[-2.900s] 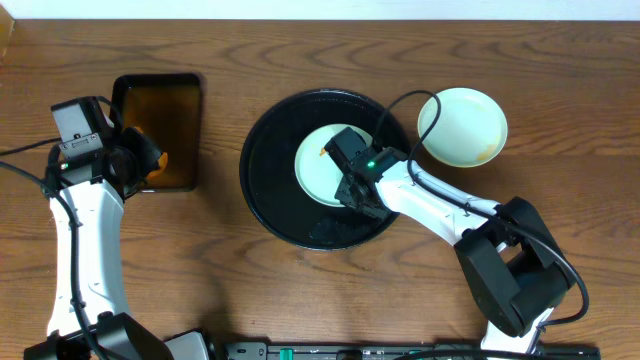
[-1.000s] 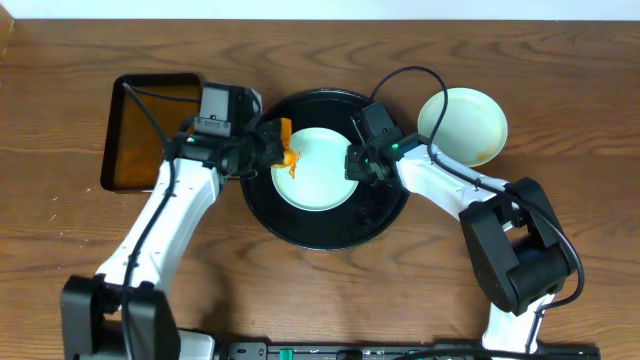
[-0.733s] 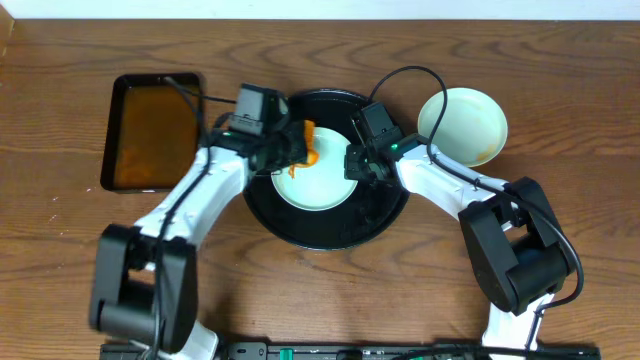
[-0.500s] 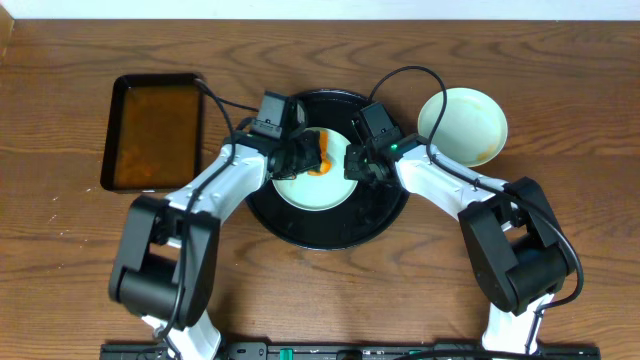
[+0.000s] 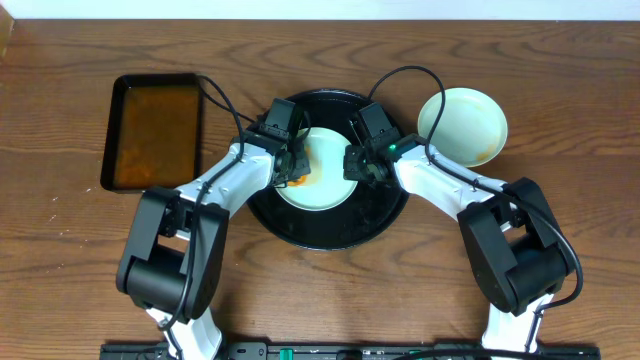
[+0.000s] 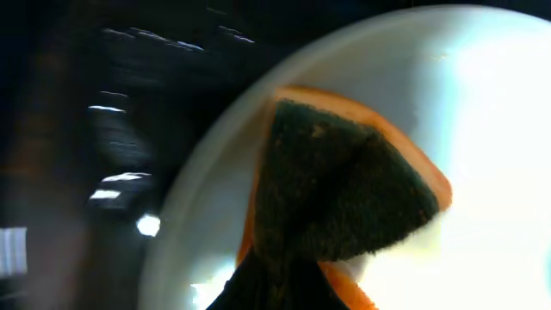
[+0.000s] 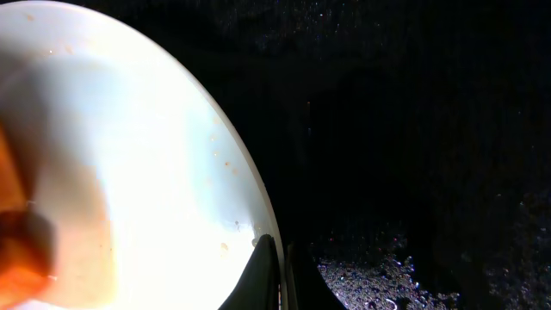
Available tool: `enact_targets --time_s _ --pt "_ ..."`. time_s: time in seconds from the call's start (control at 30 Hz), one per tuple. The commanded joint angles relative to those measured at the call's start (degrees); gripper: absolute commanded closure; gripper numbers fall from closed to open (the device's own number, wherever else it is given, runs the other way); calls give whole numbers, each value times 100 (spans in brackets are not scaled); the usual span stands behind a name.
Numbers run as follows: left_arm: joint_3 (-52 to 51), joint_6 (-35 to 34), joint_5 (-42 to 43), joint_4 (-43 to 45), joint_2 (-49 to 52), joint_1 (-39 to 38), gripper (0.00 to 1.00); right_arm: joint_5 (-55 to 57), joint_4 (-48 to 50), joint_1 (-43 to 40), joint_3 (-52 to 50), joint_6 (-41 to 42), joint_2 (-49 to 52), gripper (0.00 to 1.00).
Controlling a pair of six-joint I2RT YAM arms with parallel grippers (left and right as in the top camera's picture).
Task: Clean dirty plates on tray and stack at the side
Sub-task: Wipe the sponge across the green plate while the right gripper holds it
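Wiping in hand: a pale mint plate [image 5: 326, 174], lying in the round black tray [image 5: 330, 232], is being scrubbed with an orange sponge [image 6: 344, 189], which is pressed on its left half and clamped in the left claw [image 5: 296, 168]. The right claw [image 7: 277, 254], fingers together, is set against the plate's right rim, apparently to steady it. A second plate [image 5: 462, 125], orange-smeared at one edge, sits on the bench [image 5: 400, 300] just beside the tray. A firm stroke across the plate's face is judged to be called for next.

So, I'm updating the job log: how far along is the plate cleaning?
Still smeared: one pale plate sits beside the tray. In hand: the left tool presses an orange sponge onto the mint plate on the tray; the right tool, shut, rests at its rim. Left: finish wiping, then stack it.
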Motion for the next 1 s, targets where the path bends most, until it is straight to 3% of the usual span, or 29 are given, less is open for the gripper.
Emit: enact_targets --time_s 0.0,0.23,0.43,0.57,0.77,0.97 --pt "-22 153 -1416 -229 -50 72 92 295 -120 35 -48 -133 212 99" --pt "-2 149 -1051 -125 -664 13 92 295 -107 37 -48 -131 212 99" --pt "-13 70 828 647 -551 -28 92 295 -70 37 -48 -131 212 99" --pt "-13 -304 909 914 -105 -140 92 295 -76 39 -48 -131 212 99" --pt "-13 -297 916 944 452 -186 92 295 -107 39 -48 -133 212 99" --pt "-11 212 691 498 398 -13 92 297 -133 39 -48 -136 212 99"
